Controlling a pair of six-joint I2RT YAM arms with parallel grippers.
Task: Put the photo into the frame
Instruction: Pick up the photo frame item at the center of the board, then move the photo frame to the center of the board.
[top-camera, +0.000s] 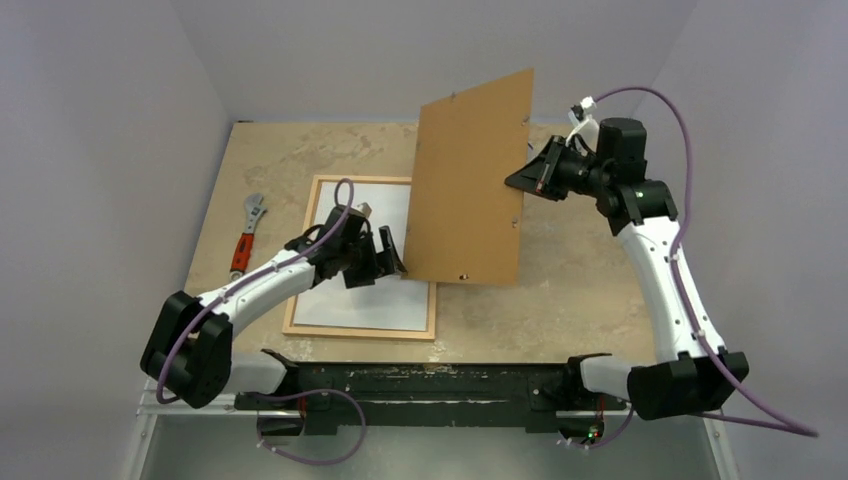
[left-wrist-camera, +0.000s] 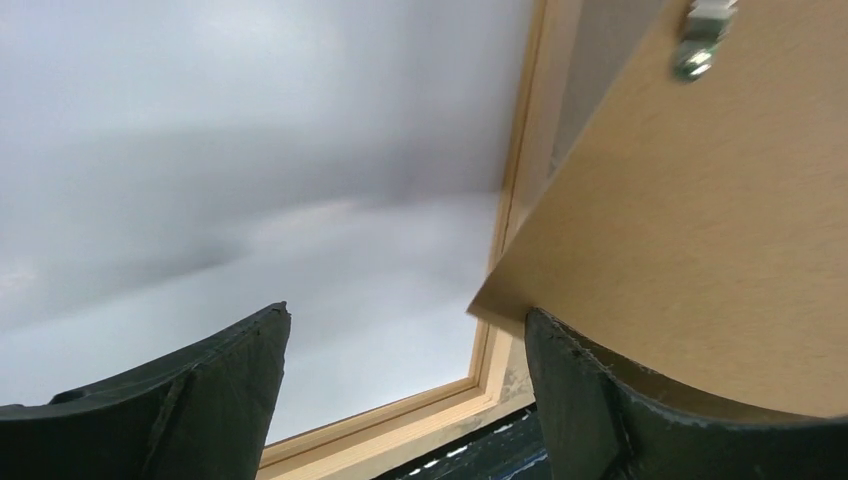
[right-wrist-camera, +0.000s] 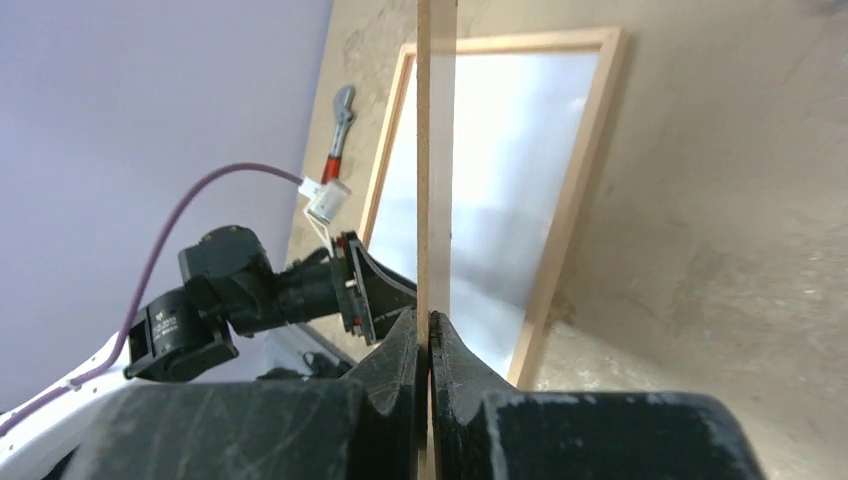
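Currently, the frame (top-camera: 360, 333) lies flat on the surface (top-camera: 580, 280), left of centre, with its long sides running away from the arms. A white sheet fills its opening; this looks to be the photo (top-camera: 355, 295) with its plain back up, and no printed side can be seen.

A brown backing board (top-camera: 470, 180) stands nearly upright over the frame's right side, tilted slightly, with its lower edge near the frame's right rail. The right fingers (right-wrist-camera: 385, 375) are clamped tight on the board's right edge. The right wrist view shows the board edge-on as a thin strip pinched between them.

The left fingers (left-wrist-camera: 200, 400) are spread apart above the white sheet, at the board's lower left corner. In the left wrist view that corner pokes into the gap, and one finger sits just under the board's face. I cannot tell whether it touches.

A red-handled adjustable wrench (top-camera: 248, 232) rests on the surface to the left of the frame, apart from it.
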